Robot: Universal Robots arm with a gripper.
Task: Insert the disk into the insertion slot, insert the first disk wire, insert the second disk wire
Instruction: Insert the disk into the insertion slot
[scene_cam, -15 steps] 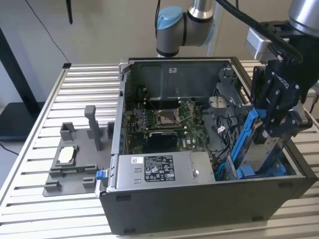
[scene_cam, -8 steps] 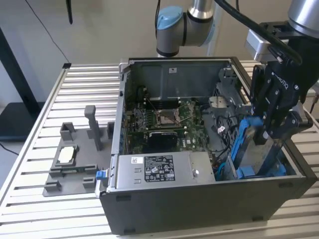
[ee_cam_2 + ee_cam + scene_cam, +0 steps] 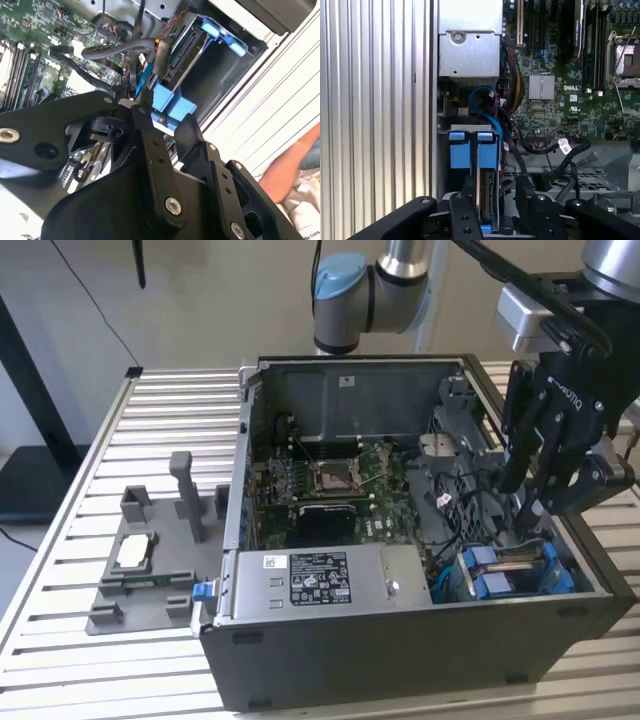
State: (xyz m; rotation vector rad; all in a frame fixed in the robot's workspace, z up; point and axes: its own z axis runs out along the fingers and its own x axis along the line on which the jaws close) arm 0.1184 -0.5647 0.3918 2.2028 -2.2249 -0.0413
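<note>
The disk (image 3: 515, 562) lies in the insertion slot (image 3: 462, 128) at the case's front corner, on the exterior view's right. Its blue carrier tabs (image 3: 472, 149) show at both ends. In the first wrist view I see the disk (image 3: 485, 192) edge-on. My gripper (image 3: 525, 502) hangs low over the end of the disk that faces the board, open. Its fingers (image 3: 467, 192) straddle the disk with a gap on one side. A blue wire (image 3: 485, 100) loops beside the slot. Black wires with a white tag (image 3: 563, 146) lie loose close by on the case floor.
The open computer case (image 3: 400, 650) sits on a slatted metal table (image 3: 100, 440). Inside are a green board (image 3: 330, 490) and a grey power-supply box (image 3: 320, 580). A grey fixture (image 3: 140, 560) stands at the exterior view's left. A person's arm (image 3: 295, 160) is beside the case.
</note>
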